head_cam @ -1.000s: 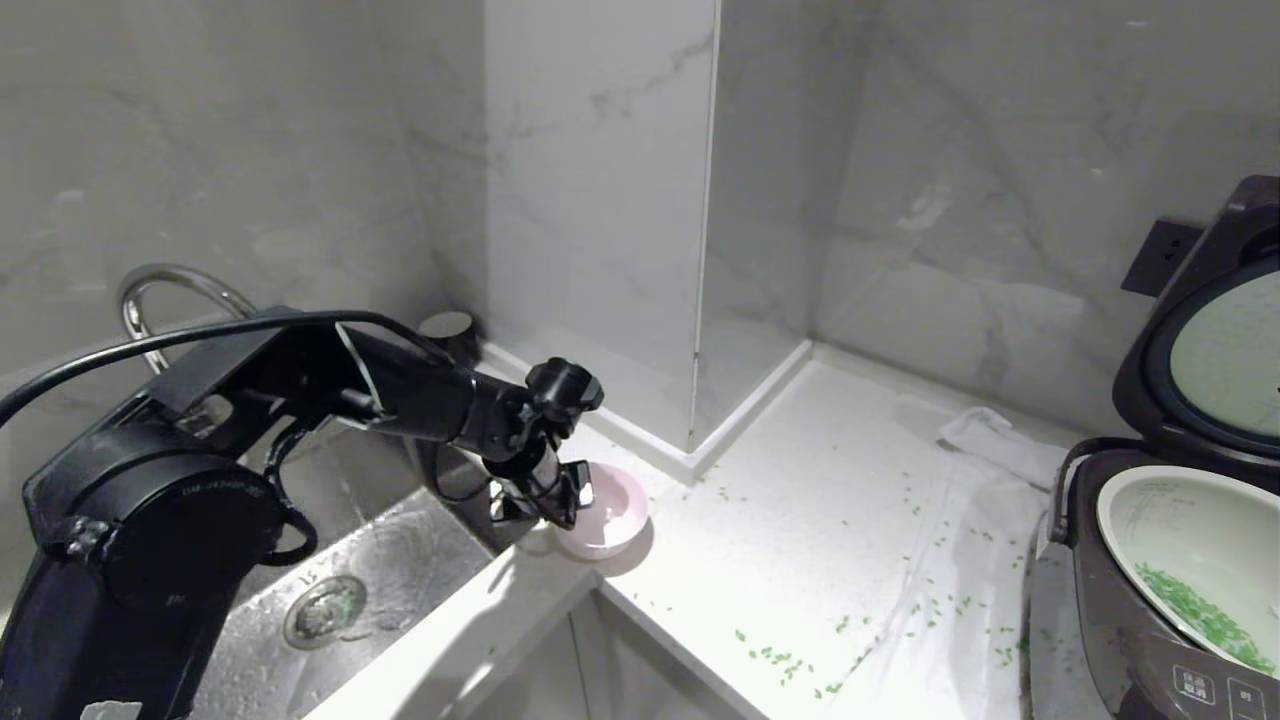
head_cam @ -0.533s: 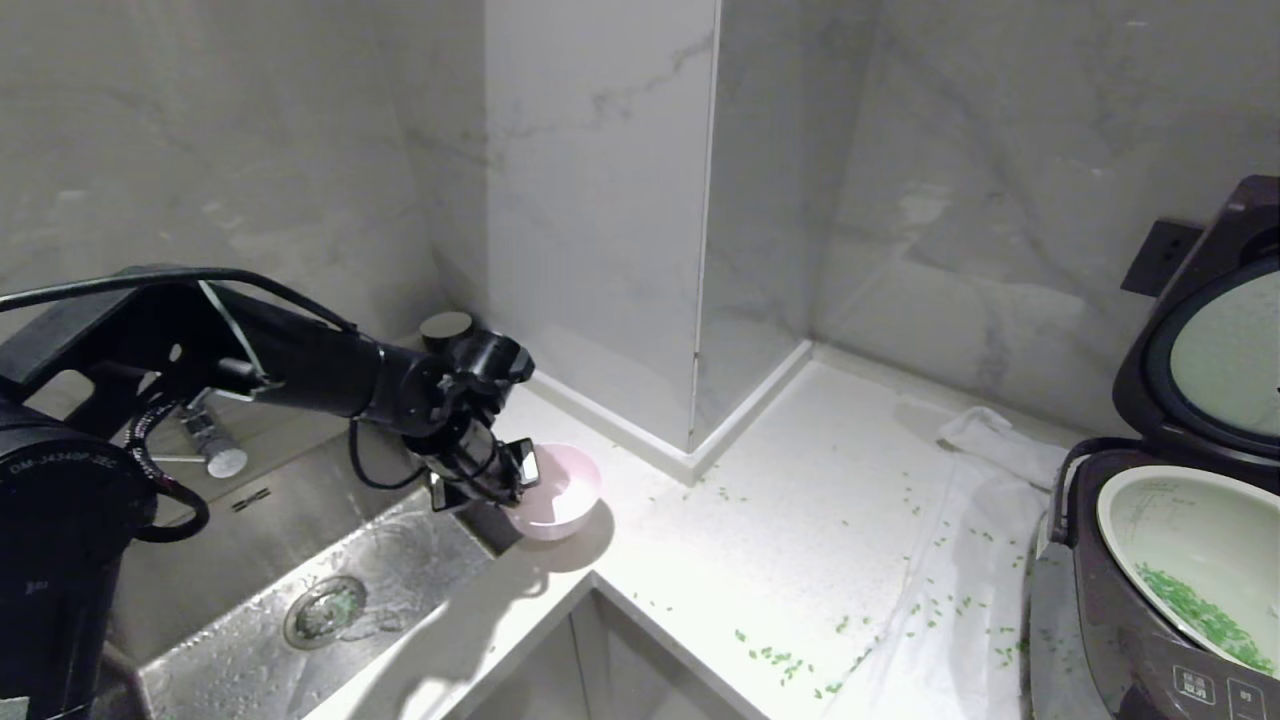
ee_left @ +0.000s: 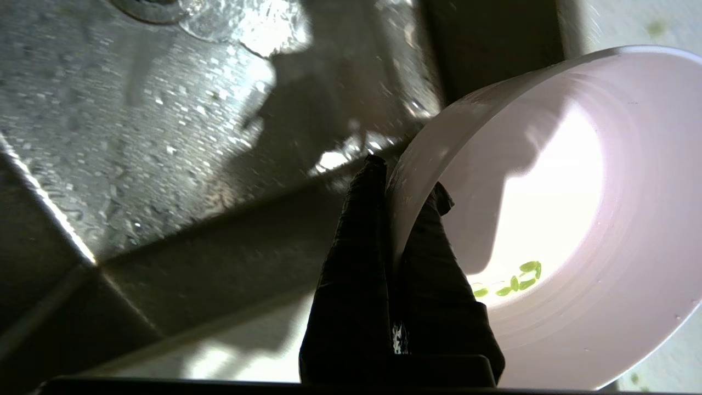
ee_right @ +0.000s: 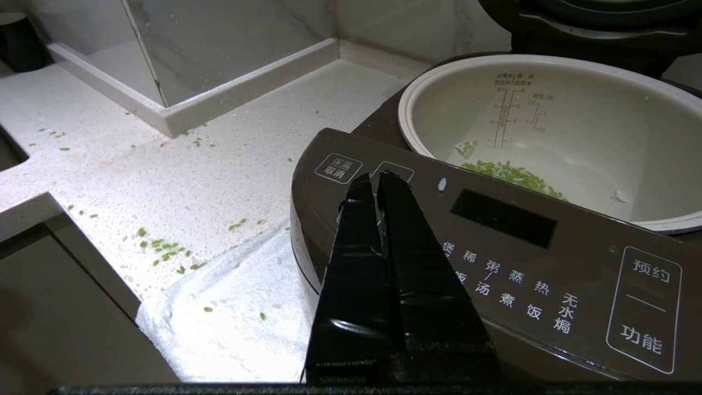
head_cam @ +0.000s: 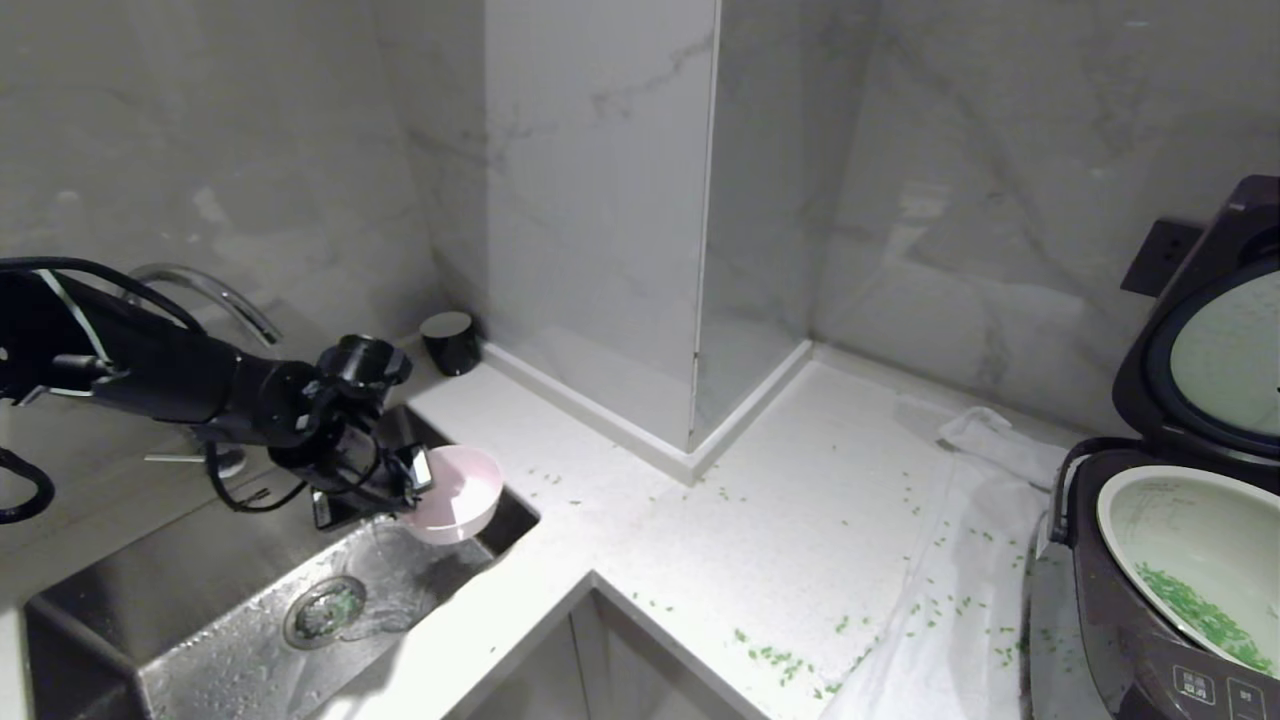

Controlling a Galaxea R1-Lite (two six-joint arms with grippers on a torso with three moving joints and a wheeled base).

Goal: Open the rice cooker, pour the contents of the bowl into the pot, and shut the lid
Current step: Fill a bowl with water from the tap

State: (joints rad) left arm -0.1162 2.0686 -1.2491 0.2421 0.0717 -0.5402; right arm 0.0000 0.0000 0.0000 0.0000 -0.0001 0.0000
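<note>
The left gripper (ee_left: 392, 181) has its jaws clamped on the rim of the bowl (ee_left: 554, 219), one finger inside the wall and one outside, a pinch that suits a thin rim and leaves the mouth free for tipping. The bowl tilts away from the jaws, nearly empty: only a few green bits (ee_left: 515, 280) cling to its pale pink inside just past the inner finger. Below and beyond the jaws lies the wet steel sink (head_cam: 190, 600) with its drain (head_cam: 325, 610), so the bowl hangs over the basin, not the counter, likely to be rinsed.

The right gripper (ee_right: 378, 181) hangs with jaws pressed together on nothing, just above the front panel of the rice cooker (ee_right: 493, 258). Just past its tips sits the pot (ee_right: 554, 126), a green layer in its bottom, so the pour looks done. Farther back the lid (head_cam: 1200, 340) stands raised on its hinge; closing it remains. Stray green bits dot the counter (head_cam: 800, 500) and white cloth (head_cam: 960, 560) beside the cooker.
</note>
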